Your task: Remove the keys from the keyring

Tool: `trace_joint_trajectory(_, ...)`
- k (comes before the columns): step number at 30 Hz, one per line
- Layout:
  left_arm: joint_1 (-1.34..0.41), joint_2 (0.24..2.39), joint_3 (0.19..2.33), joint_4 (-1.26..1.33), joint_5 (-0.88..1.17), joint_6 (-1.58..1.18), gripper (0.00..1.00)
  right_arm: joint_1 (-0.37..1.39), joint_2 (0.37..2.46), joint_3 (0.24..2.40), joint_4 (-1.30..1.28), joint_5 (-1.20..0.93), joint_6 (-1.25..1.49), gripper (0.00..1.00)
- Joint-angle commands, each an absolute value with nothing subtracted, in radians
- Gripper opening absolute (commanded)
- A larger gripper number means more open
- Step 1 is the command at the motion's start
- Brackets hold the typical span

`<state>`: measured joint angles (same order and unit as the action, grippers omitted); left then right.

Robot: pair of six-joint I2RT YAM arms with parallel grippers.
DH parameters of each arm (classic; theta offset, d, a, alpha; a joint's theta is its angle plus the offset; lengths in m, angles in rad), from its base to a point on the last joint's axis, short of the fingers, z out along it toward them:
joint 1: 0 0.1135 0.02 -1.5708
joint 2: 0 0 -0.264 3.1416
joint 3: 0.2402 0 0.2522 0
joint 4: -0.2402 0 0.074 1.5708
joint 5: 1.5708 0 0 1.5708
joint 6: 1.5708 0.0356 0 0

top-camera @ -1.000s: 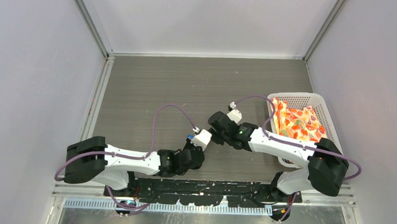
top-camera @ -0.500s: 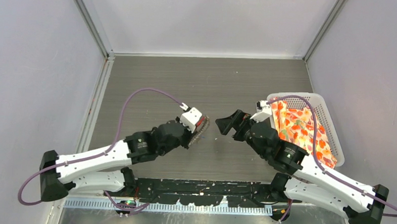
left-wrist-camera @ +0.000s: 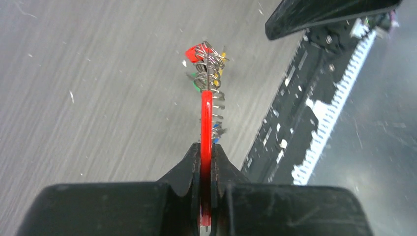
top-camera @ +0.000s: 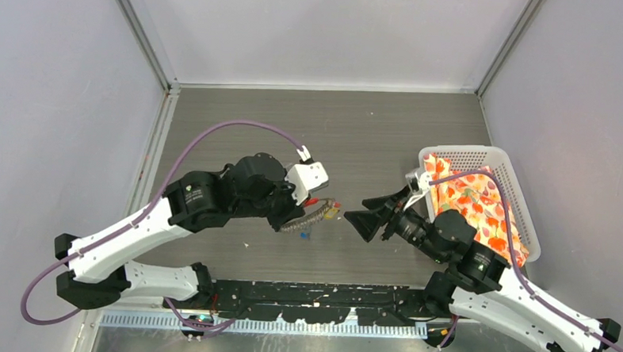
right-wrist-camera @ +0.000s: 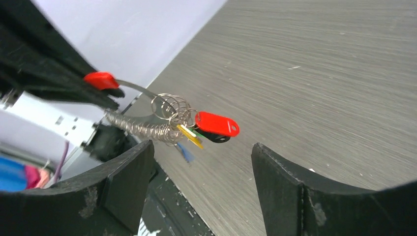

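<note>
Left jaws: closed flat on the short red section of the keyring (left-wrist-camera: pixel 206 123), which juts straight out beyond their tips. The grey coil of the ring carries the keys (right-wrist-camera: pixel 216 124): red, yellow and green tags bunched at its far end and a blue one nearer its middle, hanging apparently clear of the counter (top-camera: pixel 294 128).

Right jaws: spread wide and holding nothing. They face the bunch from the right, near it but apart from it; in the right wrist view the keys hang in the gap ahead of the two fingers (right-wrist-camera: pixel 123 182).

Surroundings: bare counter lies beyond both arms up to the far wall. A white basket (top-camera: pixel 484 149) with patterned cloth (top-camera: pixel 474 199) stands at the right edge. The black base rail (top-camera: pixel 319 291) borders the near edge.
</note>
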<state>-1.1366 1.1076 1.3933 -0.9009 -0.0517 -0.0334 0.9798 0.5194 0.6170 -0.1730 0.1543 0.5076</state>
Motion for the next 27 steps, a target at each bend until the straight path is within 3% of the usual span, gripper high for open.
trace_joint_trajectory(1,-1.134,1.12,1.526,-1.111,0.087,-0.004,0.0,0.983,0.46,0.563,-0.057,-0.076,0.391,0.76)
trace_joint_trajectory(9,-1.133,1.141,1.629,-1.233,0.153,-0.003,0.01,0.991,0.545,0.595,-0.039,-0.227,0.353,0.64)
trace_joint_trajectory(27,-1.133,1.15,1.709,-1.268,0.198,0.033,0.01,1.038,0.662,0.672,0.051,-0.298,0.248,0.6)
